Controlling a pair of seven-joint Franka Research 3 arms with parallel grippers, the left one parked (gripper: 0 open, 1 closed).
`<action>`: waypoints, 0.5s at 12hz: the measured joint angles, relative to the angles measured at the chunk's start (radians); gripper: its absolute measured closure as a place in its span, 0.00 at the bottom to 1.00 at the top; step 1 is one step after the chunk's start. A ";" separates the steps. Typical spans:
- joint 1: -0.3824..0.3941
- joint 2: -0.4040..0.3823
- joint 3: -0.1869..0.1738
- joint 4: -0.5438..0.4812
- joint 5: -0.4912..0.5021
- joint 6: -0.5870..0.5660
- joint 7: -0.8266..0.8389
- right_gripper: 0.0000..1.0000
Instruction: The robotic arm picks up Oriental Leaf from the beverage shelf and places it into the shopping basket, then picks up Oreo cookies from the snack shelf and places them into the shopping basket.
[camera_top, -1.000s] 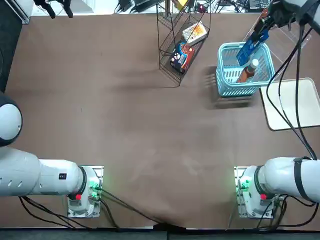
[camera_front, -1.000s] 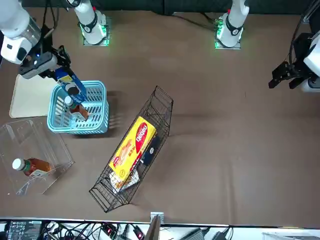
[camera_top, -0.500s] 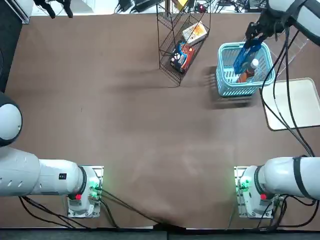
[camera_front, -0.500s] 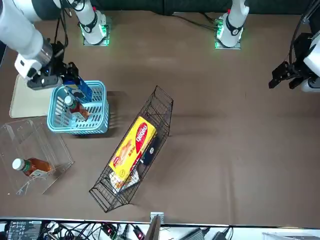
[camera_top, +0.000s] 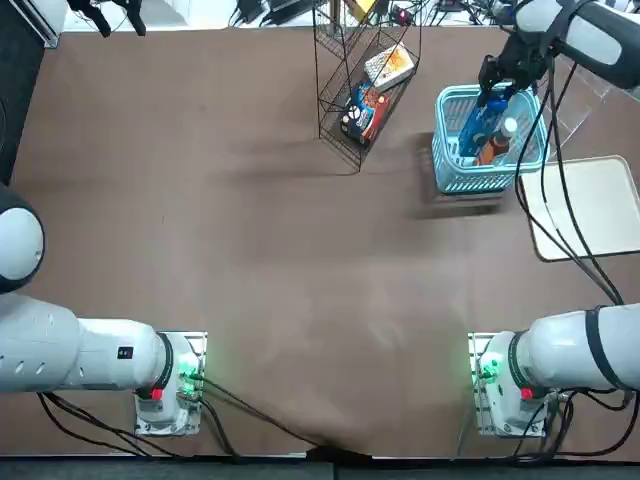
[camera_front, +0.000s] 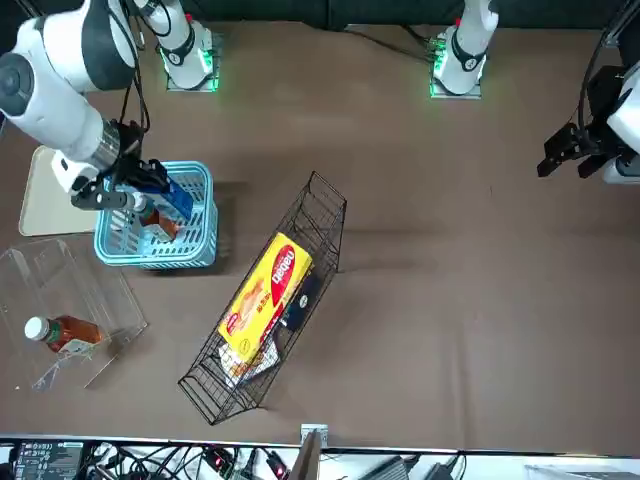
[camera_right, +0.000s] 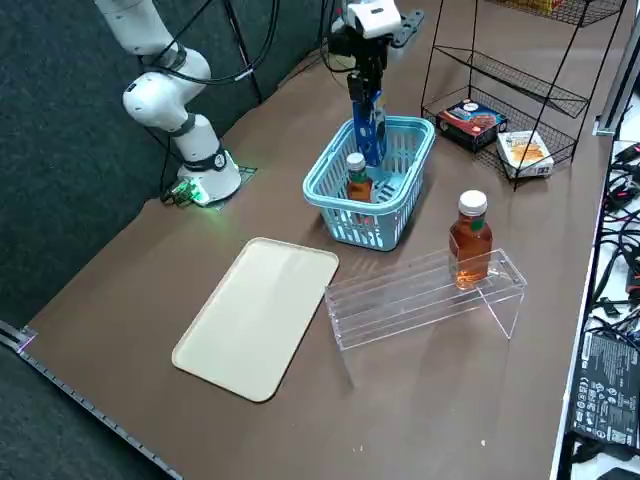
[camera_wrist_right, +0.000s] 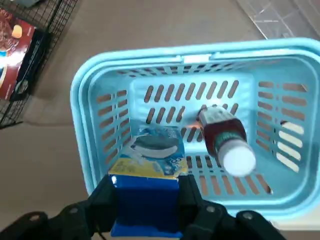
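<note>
My right gripper (camera_top: 495, 82) is shut on the blue Oreo cookies box (camera_wrist_right: 150, 167), gripping its upper end. The box stands upright, its lower end down inside the turquoise shopping basket (camera_top: 441, 150). An Oriental Leaf bottle (camera_wrist_right: 225, 139) with a white cap leans in the basket beside the box (camera_right: 371, 125). In the front view the gripper (camera_front: 135, 187) hangs over the basket's rim (camera_front: 160, 257). The black wire snack shelf (camera_top: 350, 92) lies left of the basket. The clear beverage shelf (camera_right: 420, 300) stands just beyond the basket.
A second amber bottle (camera_right: 469, 240) stands on the beverage shelf. The snack shelf holds a yellow box (camera_top: 390, 68) and a red-and-dark packet (camera_top: 364, 108). A cream tray (camera_top: 590, 205) lies on the table near the basket. The arm's black cables (camera_top: 560, 200) trail over the tray.
The right gripper has lowered the Oreo box almost straight down, so the box's lower end now sits inside the basket.
</note>
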 joint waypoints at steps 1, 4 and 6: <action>0.001 0.017 0.000 0.000 0.000 0.021 0.000 0.40; 0.008 0.068 0.002 -0.005 -0.014 0.089 0.001 0.40; 0.019 0.096 0.002 -0.017 -0.034 0.127 0.004 0.40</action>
